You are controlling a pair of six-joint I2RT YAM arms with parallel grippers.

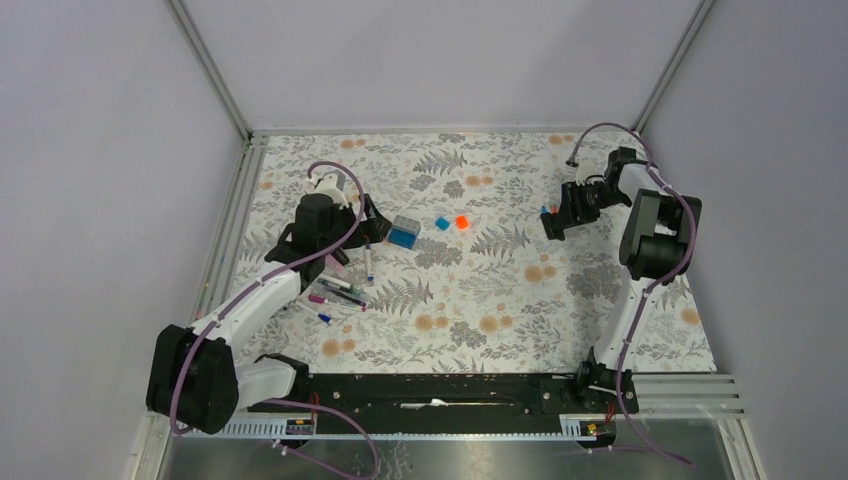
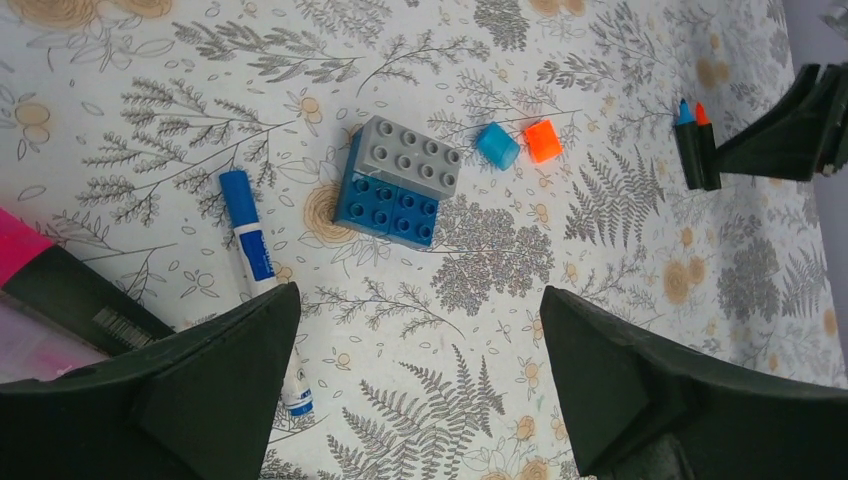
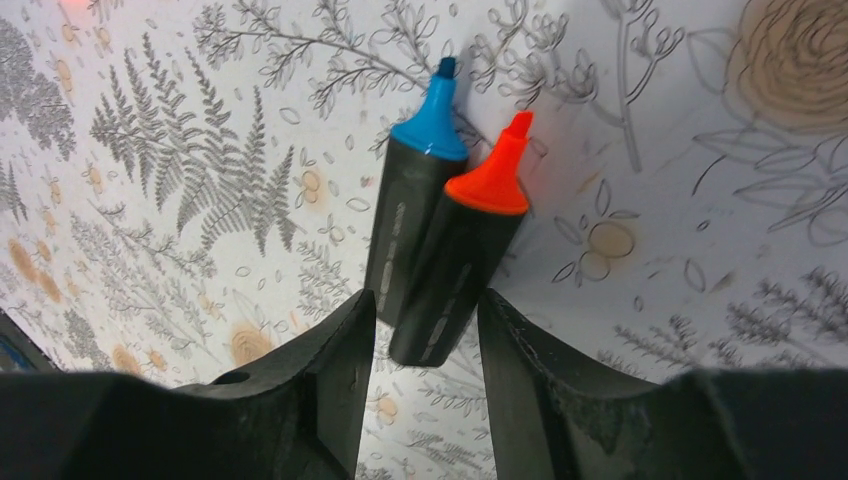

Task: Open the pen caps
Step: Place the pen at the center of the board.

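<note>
Right wrist view, uncapped orange highlighter [image 3: 462, 270] between parted jaws, touching neither

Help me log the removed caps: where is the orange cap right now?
In the top view the orange cap lies on the floral mat near the table's middle, toward the far side, just right of the blue cap, with the brick block farther left.

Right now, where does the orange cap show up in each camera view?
Top external: orange cap at table centre, right of the blue cap.
Left wrist: orange cap upper middle, again right of the blue cap.
Right wrist: not in view; only two uncapped highlighters show.
Shared landmark: the blue-and-grey block, left of both caps.
</note>
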